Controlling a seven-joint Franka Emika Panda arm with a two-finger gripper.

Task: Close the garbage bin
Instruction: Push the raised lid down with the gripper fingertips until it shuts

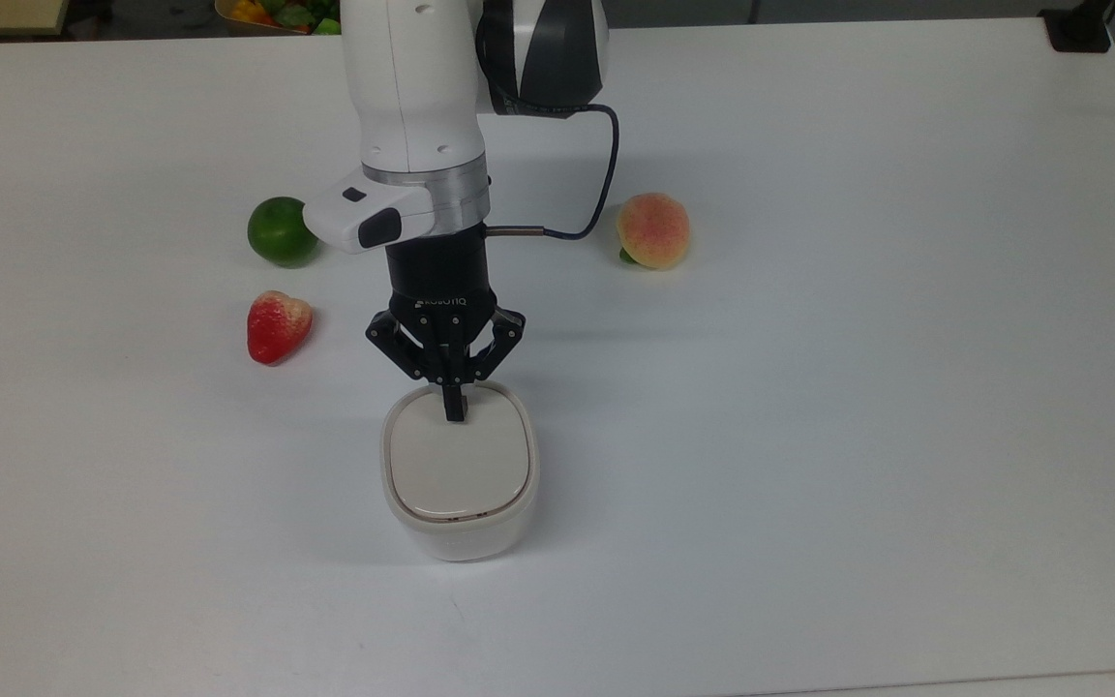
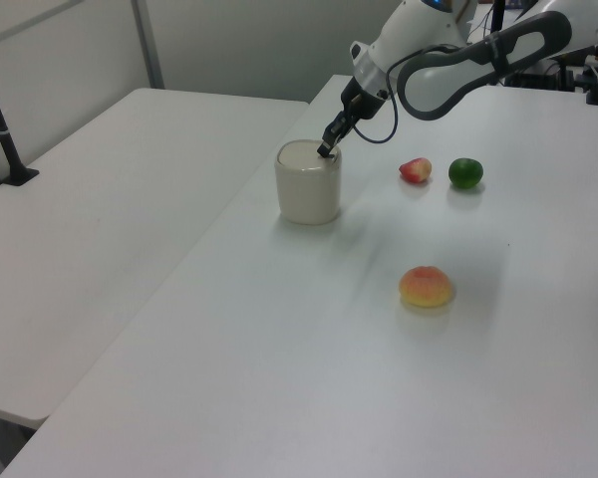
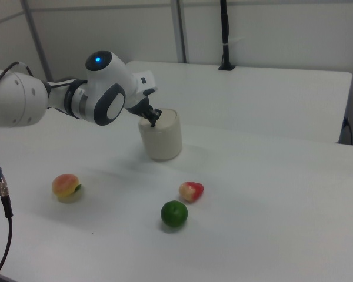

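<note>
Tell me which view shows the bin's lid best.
The top view: the lid faces the camera, flat within the rim, gripper at its far edge. The left view shows it at a slant; in the right view the arm hides most of it.

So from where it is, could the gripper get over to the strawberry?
Probably yes. The gripper, fingers shut, rests on the garbage bin lid; the strawberry lies on bare table to the top view's left, with nothing between them.

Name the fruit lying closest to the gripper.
The strawberry. In the top view it lies just left of the gripper; the lime sits farther back, and the peach lies farther off to the right.
</note>
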